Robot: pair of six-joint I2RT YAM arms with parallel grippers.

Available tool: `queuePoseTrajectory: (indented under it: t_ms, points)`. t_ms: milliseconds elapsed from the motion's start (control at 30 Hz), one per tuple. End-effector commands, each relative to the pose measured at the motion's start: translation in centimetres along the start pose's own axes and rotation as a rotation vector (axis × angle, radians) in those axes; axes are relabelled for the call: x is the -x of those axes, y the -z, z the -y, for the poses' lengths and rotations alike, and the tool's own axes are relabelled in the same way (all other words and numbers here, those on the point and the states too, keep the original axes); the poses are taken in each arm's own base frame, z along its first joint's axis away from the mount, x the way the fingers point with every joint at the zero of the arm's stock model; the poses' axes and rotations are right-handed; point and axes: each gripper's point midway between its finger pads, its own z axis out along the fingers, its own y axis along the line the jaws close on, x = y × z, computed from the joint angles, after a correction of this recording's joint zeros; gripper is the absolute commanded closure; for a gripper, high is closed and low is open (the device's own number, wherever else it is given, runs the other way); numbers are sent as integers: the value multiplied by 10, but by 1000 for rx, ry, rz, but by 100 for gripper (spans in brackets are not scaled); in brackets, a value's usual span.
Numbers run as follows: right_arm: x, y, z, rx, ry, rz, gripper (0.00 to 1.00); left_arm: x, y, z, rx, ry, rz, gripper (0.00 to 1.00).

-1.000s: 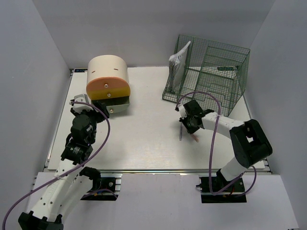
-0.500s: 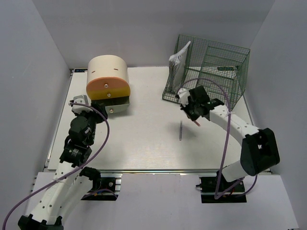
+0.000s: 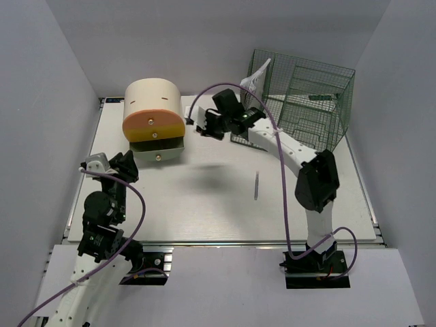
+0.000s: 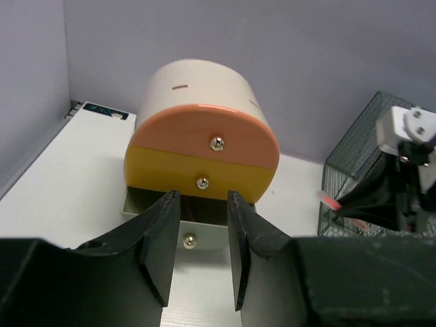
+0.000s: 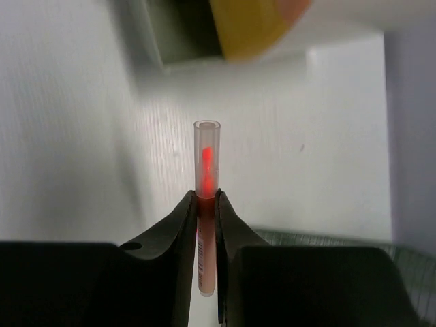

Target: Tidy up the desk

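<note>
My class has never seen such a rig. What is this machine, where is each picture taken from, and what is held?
Two robot arms are bolted at the near edge of the desk. One picture looks down from above; the others come from a camera on each wrist. On the desk stand a cream-and-orange drawer box, bottom drawer open, and a green wire rack; a grey pen lies loose. The right gripper grips a red pen near the box. The left gripper, open and empty, faces it.
</note>
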Motion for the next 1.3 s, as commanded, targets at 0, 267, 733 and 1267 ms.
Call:
queuePoseTrajectory:
  t_ms: [0, 267, 733, 1267]
  points:
    - [72, -7, 4, 45, 104, 180, 100, 11, 5, -7, 24, 7, 64, 56]
    - [136, -52, -32, 110, 363, 366, 100, 13, 5, 2, -23, 4, 63, 56]
    - [169, -103, -11, -63, 361, 477, 100, 17, 6, 4, -41, 4, 75, 56]
    - [143, -130, -12, -78, 323, 424, 66, 15, 7, 9, -75, -3, 75, 53]
